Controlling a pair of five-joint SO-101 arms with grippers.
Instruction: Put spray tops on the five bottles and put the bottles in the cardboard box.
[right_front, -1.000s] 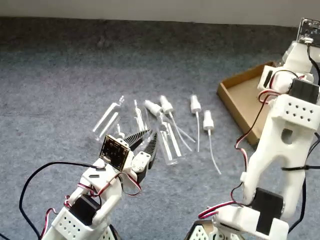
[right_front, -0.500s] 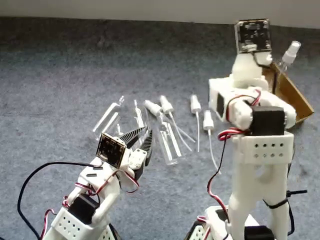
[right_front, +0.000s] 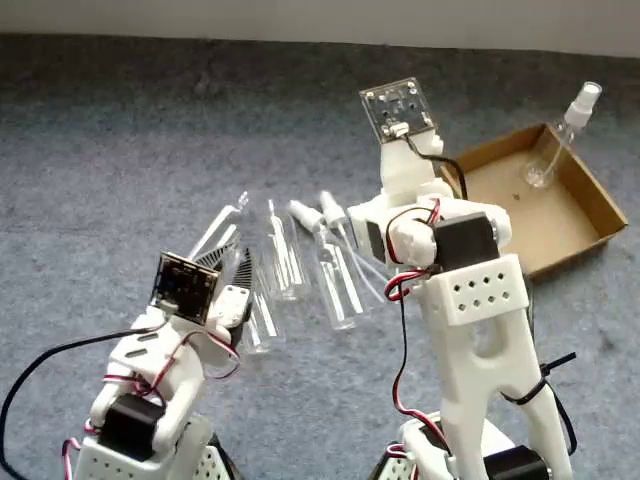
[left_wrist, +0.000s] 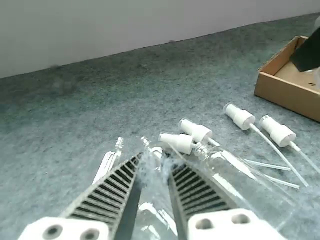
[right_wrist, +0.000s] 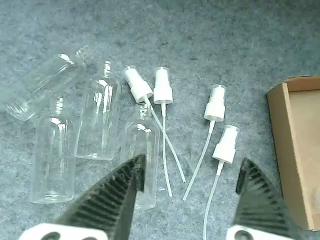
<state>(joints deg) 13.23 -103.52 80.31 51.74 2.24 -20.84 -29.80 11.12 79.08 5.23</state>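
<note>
Hovering over four loose bottles (right_wrist: 97, 120) on the carpet (right_front: 120, 150), left gripper (left_wrist: 153, 161) held shut, four spray tops (right_wrist: 162, 92) scattered just beside the bottles, right gripper (right_wrist: 191, 165) spread wide above them, one capped bottle (right_front: 560, 140) propped in the box (right_front: 500, 210), far right

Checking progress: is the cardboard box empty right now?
No, the high view shows a capped bottle leaning in the far corner of the box.
</note>
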